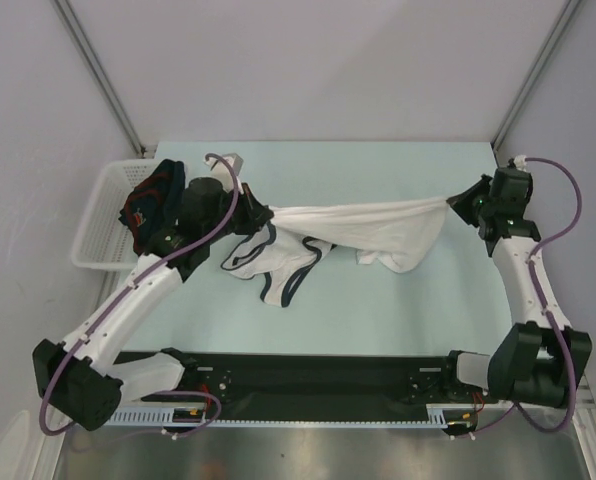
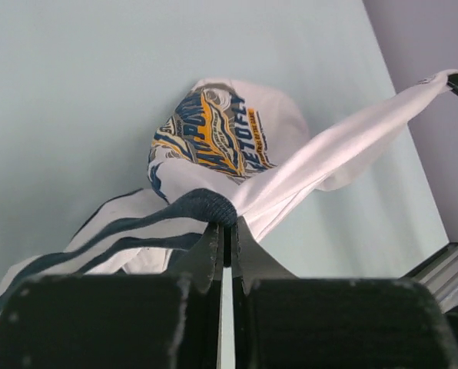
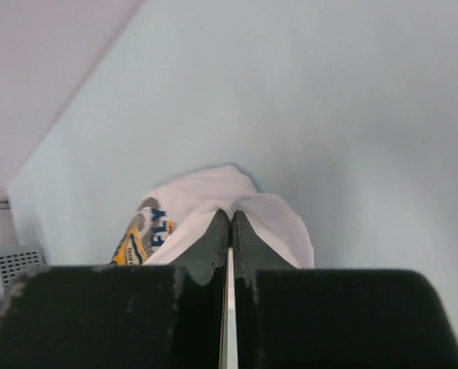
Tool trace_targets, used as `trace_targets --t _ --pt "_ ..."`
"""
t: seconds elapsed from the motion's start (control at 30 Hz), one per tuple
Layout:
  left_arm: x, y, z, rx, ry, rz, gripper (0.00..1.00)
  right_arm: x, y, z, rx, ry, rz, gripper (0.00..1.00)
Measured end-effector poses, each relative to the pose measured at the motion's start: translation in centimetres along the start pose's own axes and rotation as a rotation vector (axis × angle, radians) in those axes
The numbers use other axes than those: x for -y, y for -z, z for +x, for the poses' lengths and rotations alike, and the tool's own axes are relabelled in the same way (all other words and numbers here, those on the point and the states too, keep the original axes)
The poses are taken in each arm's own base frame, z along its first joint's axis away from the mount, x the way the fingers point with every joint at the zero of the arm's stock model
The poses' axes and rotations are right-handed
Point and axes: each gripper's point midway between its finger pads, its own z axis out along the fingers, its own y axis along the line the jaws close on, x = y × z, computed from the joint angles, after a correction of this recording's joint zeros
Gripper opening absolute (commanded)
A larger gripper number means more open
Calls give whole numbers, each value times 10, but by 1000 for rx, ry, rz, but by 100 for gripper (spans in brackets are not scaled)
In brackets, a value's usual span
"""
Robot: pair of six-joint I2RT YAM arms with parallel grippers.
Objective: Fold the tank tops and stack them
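Observation:
The white tank top [image 1: 363,228] with dark trim hangs stretched above the table between my two grippers. My left gripper [image 1: 258,215] is shut on its dark-trimmed edge [image 2: 206,206]; the yellow-blue print [image 2: 214,134] shows below it. My right gripper [image 1: 456,202] is shut on a white edge of the same top [image 3: 248,207]. The straps and trim [image 1: 278,268] droop onto the table. The navy tank top [image 1: 146,200] with dark-red trim lies bunched in the white basket [image 1: 96,225] at the left.
The light-blue table [image 1: 378,310] runs to grey walls behind and beside it. A black rail [image 1: 308,375] lies along the near edge between the arm bases. The basket stands over the table's left edge.

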Motion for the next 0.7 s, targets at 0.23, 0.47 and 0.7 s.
trace_targets --t 0.23,0.47,0.7 --pt "24 50 -55 144 -45 14 0 -79 90 -62 174 57 -235 0" --pt "76 170 -115 403 -87 165 0 -148 244 -101 438 179 -504 0" --pt "122 303 -143 647 -140 356 0 -171 411 -96 743 292 -708 0"
